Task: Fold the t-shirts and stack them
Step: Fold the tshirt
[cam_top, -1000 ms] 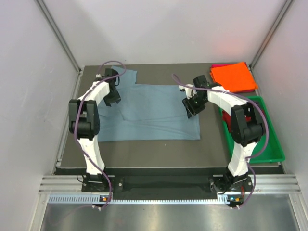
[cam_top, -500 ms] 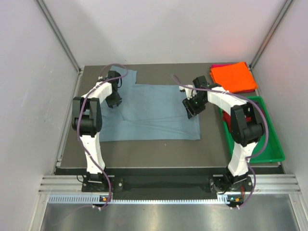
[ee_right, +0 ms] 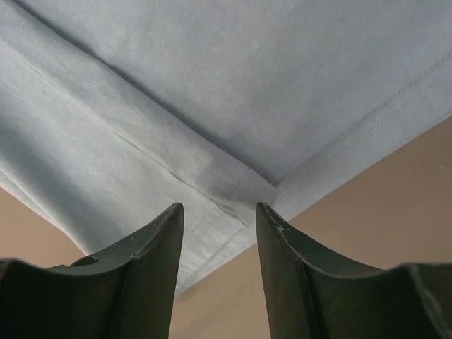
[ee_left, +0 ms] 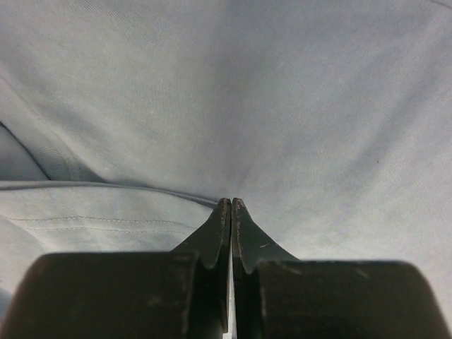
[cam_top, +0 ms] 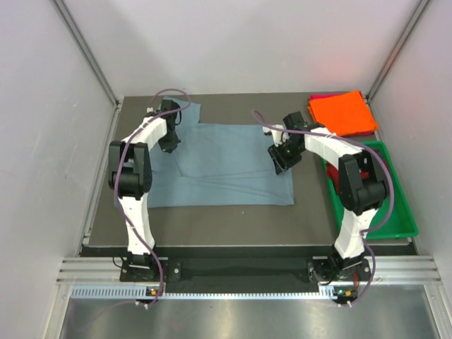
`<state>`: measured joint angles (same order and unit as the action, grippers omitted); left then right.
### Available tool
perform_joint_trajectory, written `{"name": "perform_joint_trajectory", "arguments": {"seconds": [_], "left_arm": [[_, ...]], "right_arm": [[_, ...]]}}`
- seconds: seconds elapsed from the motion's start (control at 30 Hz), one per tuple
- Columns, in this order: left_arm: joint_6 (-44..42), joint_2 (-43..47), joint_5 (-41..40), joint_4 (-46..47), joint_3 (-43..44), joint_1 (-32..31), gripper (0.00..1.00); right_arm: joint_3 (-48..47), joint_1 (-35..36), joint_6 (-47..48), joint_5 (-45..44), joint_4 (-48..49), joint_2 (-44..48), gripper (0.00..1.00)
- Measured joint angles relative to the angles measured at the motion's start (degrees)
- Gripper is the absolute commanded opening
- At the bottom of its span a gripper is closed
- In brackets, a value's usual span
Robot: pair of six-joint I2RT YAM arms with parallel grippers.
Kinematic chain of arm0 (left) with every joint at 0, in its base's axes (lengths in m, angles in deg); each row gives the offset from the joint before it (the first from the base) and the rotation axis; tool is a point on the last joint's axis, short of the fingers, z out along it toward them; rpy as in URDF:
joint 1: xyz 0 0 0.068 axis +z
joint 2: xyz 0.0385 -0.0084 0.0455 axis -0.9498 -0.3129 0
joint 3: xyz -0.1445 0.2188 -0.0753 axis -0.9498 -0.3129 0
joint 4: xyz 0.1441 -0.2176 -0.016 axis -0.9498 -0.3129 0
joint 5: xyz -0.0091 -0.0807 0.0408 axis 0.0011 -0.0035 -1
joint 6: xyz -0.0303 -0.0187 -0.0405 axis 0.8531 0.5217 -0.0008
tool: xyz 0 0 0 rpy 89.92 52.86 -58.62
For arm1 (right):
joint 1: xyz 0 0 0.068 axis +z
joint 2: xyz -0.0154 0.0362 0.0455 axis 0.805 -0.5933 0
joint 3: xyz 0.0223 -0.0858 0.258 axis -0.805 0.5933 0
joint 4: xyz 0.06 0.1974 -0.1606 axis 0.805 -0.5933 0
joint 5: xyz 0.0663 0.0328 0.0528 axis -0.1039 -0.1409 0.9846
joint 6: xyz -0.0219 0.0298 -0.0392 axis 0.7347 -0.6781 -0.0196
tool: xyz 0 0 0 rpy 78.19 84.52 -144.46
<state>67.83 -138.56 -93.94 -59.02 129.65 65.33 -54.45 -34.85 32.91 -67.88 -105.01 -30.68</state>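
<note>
Dark matte tabletop [cam_top: 212, 222], walled in pale grey, carries everything. At upper left of the overhead view the left gripper [cam_top: 168, 145] has its jaws pressed tight together, tips down on a raised fold of the blue-grey t-shirt [cam_top: 226, 166]; whether a thin layer is caught between them cannot be told. Right of centre, the right gripper [cam_top: 280, 159] stands spread, its fingers [ee_right: 159, 240] straddling a hemmed corner of that same shirt, with bare table showing beyond. The shirt lies across the middle of the table with its near side already folded over, one sleeve reaching toward the upper left. Cloth this thin looks light and limp, likely to sag or bunch when lifted, so the stitched hems and corners seem the surest places to pinch, one in each claw. Further out, a folded orange t-shirt [cam_top: 342, 113] sits on a magenta-pink one [cam_top: 316, 97] at upper right, just above a green tray [cam_top: 395, 215] along the right edge.
</note>
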Motion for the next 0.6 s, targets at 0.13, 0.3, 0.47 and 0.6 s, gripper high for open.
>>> {"name": "perform_joint_trajectory", "arguments": {"seconds": [0.13, 0.3, 0.47, 0.6], "left_arm": [[0.11, -0.81, -2.54, -2.1, 2.01, -0.39, 0.29], [0.5, -0.76, -4.44, -2.64, 2.01, -0.59, 0.34], [0.59, -0.81, -4.83, -2.82, 1.9, -0.74, 0.36], [0.59, -1.05, -4.9, -2.82, 1.66, -0.92, 0.36]], "right_arm": [[0.31, -0.5, 0.39, 0.02, -0.15, 0.0, 0.47], [0.31, -0.81, 0.48, 0.02, -0.09, 0.0, 0.47], [0.31, -0.85, 0.5, -0.09, -0.07, -0.09, 0.48], [0.31, -0.96, 0.5, -0.22, -0.02, -0.94, 0.48]]}}
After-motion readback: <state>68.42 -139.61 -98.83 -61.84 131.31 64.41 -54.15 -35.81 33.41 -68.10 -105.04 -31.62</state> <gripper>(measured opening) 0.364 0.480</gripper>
